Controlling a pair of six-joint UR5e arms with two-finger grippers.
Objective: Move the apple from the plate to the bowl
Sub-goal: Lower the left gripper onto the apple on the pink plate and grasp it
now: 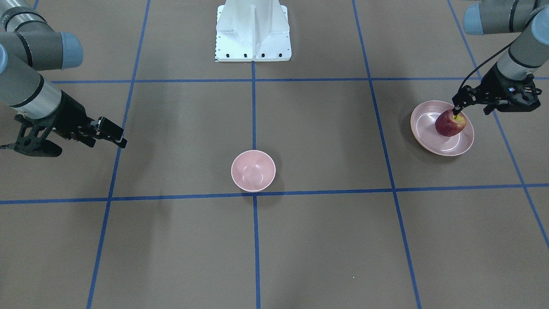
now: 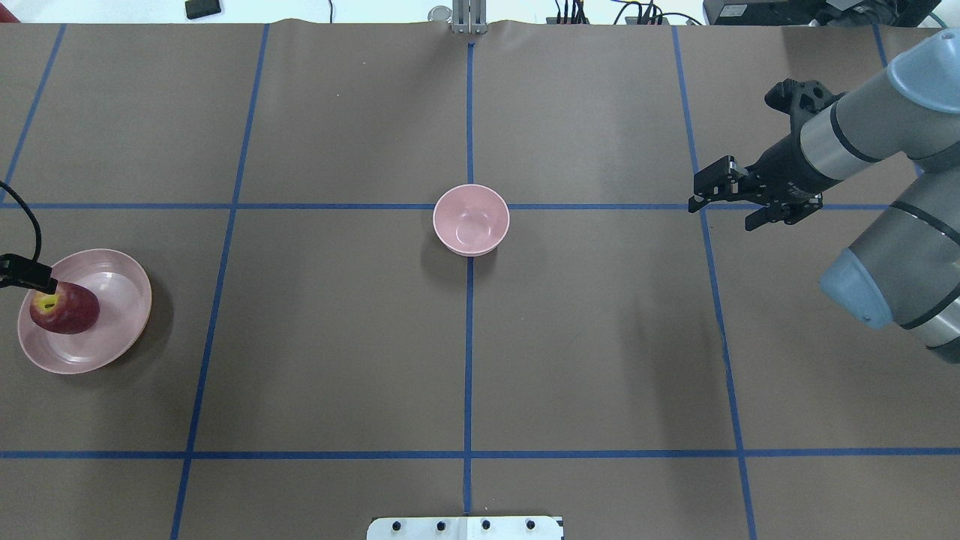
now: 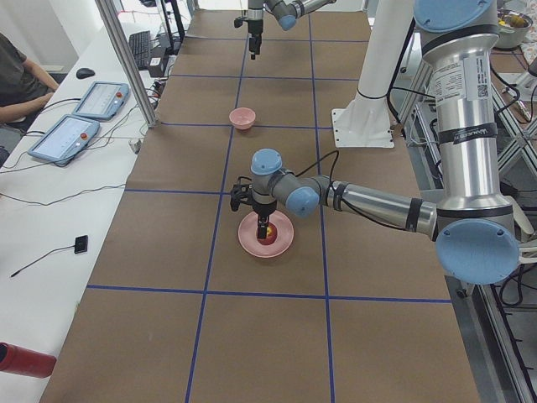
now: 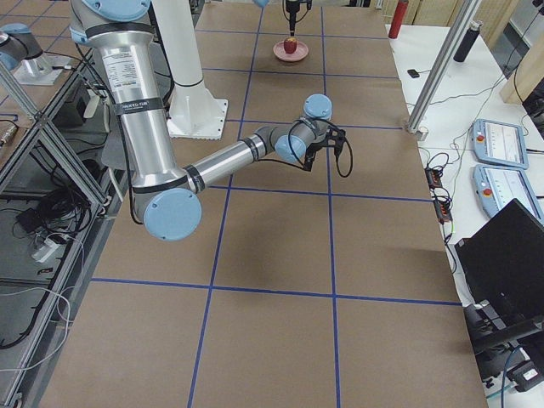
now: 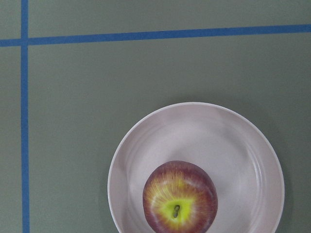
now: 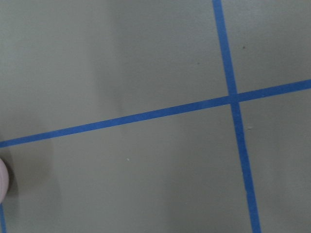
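The dark red apple (image 1: 449, 124) with a yellow stem patch lies on the wide pink plate (image 1: 424, 124) at the table's end on my left; both also show in the overhead view, apple (image 2: 66, 309) on plate (image 2: 112, 300). My left gripper (image 1: 457, 113) hangs just over the apple's top, its fingers wide apart, holding nothing. The left wrist view looks straight down on the apple (image 5: 180, 204) and shows no fingers. The small deep pink bowl (image 1: 253, 170) stands empty at the table's middle. My right gripper (image 1: 122, 142) is open and empty, well off to the bowl's right (image 2: 696, 199).
The robot's white base (image 1: 253, 30) stands at the table's near-robot edge. Blue tape lines cross the brown table. In the exterior left view a seated person (image 3: 17, 80) and two tablets (image 3: 84, 113) are beside the table.
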